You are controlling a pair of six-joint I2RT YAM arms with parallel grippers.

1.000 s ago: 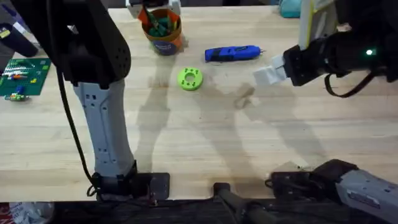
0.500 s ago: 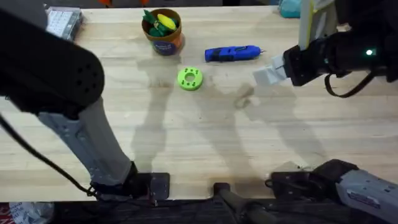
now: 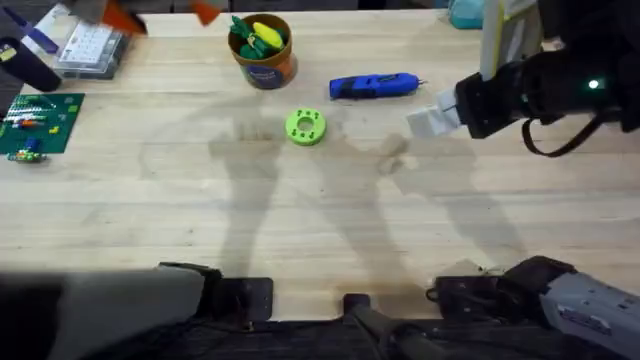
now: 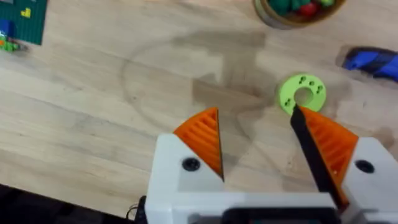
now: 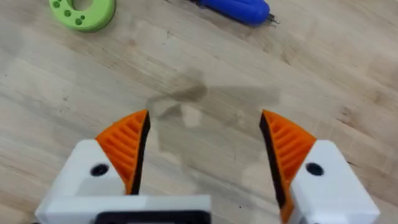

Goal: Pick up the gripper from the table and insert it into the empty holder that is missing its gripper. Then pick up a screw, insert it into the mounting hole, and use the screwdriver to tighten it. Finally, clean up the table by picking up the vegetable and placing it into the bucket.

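Note:
The orange-brown bucket [image 3: 264, 62] stands at the back of the table. The green vegetable [image 3: 247, 42] lies inside it beside a yellow one. To its right the blue screwdriver [image 3: 372, 86] lies flat on the wood, bit pointing right. My right gripper [image 5: 204, 115] hovers open and empty over bare wood, just right of the screwdriver [image 5: 239, 9]. High above the table, my left gripper [image 4: 255, 112] is open and holds nothing. Its arm [image 3: 100, 310] is a blur at the lower left. The loose gripper, the holder and the screw are out of view.
A green disc with holes [image 3: 305, 127] lies in front of the bucket. A green board [image 3: 40, 122] and a clear box [image 3: 92, 45] sit at the far left. A white and yellow stand [image 3: 505, 35] rises at the back right.
My left arm has pulled back from over the bucket and swung down to the lower left, uncovering the left side of the table. The right arm has not moved.

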